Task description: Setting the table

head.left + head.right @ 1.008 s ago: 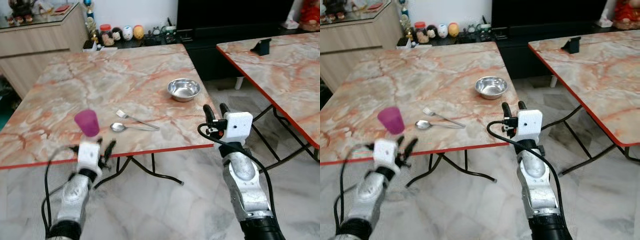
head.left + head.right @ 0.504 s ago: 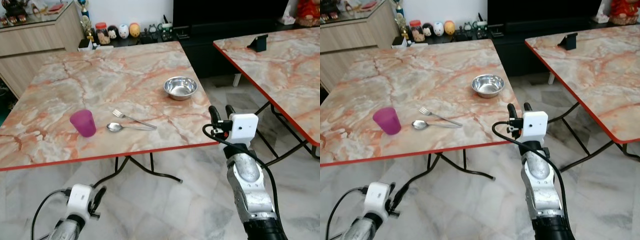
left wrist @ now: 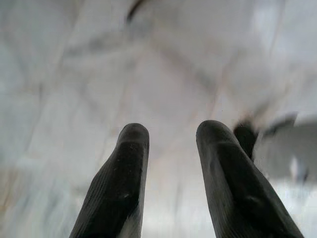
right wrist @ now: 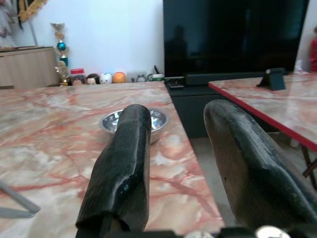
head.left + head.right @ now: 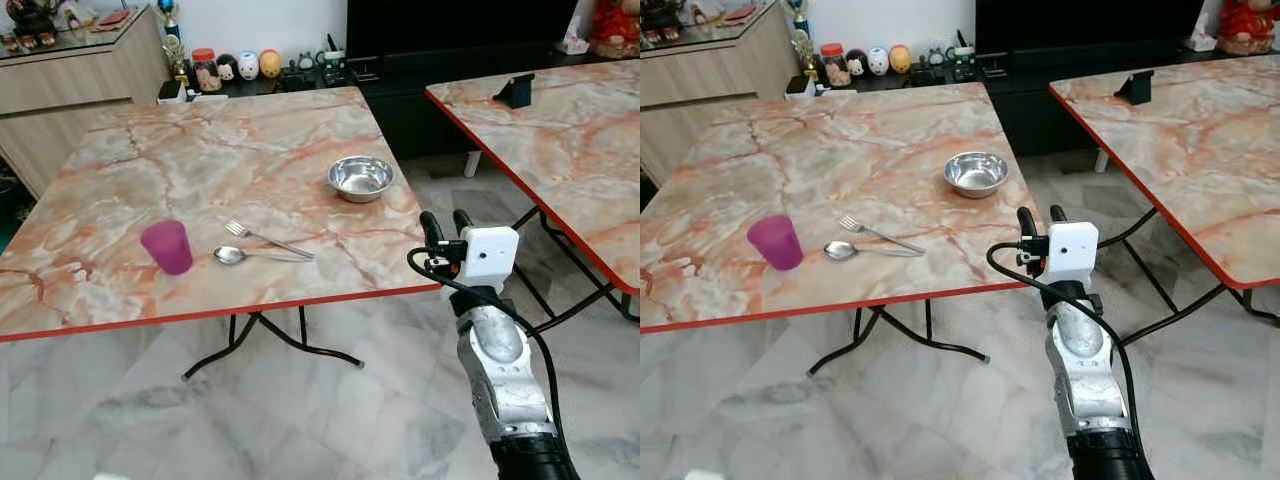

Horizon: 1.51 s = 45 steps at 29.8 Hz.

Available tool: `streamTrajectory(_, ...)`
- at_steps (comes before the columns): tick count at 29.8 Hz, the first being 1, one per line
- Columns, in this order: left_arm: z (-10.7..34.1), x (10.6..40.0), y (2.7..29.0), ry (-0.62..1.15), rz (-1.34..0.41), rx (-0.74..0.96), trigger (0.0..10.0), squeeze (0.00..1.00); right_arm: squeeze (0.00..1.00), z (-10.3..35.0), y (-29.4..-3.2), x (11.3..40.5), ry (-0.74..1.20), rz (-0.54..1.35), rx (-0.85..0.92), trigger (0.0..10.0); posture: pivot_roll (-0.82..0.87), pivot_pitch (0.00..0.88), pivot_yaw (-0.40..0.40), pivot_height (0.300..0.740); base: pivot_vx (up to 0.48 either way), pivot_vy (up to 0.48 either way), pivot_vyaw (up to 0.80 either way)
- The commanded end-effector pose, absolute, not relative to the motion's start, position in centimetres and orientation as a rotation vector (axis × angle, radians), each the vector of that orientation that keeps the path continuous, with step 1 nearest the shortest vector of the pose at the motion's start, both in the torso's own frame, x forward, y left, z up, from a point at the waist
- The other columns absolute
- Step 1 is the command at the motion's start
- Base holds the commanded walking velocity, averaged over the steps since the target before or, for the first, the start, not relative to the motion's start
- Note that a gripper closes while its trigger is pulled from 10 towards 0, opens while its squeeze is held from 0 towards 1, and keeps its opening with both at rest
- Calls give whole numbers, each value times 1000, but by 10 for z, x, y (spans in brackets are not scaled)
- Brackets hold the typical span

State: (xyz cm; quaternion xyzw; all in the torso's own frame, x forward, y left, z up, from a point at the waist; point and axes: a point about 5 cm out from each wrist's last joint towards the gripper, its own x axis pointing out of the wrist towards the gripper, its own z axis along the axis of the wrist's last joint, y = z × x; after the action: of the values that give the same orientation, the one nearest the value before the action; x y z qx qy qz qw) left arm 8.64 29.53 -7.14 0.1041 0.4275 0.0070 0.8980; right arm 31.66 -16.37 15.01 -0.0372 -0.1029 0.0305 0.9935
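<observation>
On the marble table point(image 5: 200, 150), a purple cup point(image 5: 166, 247) stands upright near the front left. A fork point(image 5: 265, 238) and a spoon point(image 5: 235, 256) lie side by side to its right. A steel bowl point(image 5: 361, 177) sits empty toward the right edge and shows beyond the fingers in the right wrist view point(image 4: 157, 118). My right gripper point(image 5: 446, 222) hovers open at the table's front right corner, holding nothing and pointing toward the bowl. In the left wrist view my left gripper point(image 3: 171, 131) is open and empty over the blurred marble floor.
A second marble table point(image 5: 560, 130) stands to the right with a black stand point(image 5: 517, 90) on it. A gap of marble floor separates the two tables. Folding legs point(image 5: 270, 340) run under the near table. A wooden cabinet point(image 5: 80, 90) and a dark TV bench point(image 5: 400, 70) line the back.
My left arm has dropped from beside the purple cup at the table's front edge down toward the floor. The cup stays on the table. The right arm has hardly moved.
</observation>
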Motion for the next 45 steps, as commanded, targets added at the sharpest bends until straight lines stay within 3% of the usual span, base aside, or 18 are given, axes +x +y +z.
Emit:
streamTrajectory(1,-75,69,303,964,39,227,10000,0,0,154,-162,319,-222,66,-70,10000,-60,0,70,740,0,0,0)
streamTrajectory(10,-80,53,298,999,66,179,10000,0,0,156,-165,323,-224,67,-78,10000,-49,0,57,740,0,0,0)
streamTrajectory(31,-84,68,281,946,35,132,10000,0,0,160,-168,325,-239,58,-84,10000,-73,0,66,740,0,0,0)
streamTrajectory(45,-87,71,278,977,36,131,10000,0,0,159,-166,324,-243,63,-81,10000,-83,0,70,740,259,0,0)
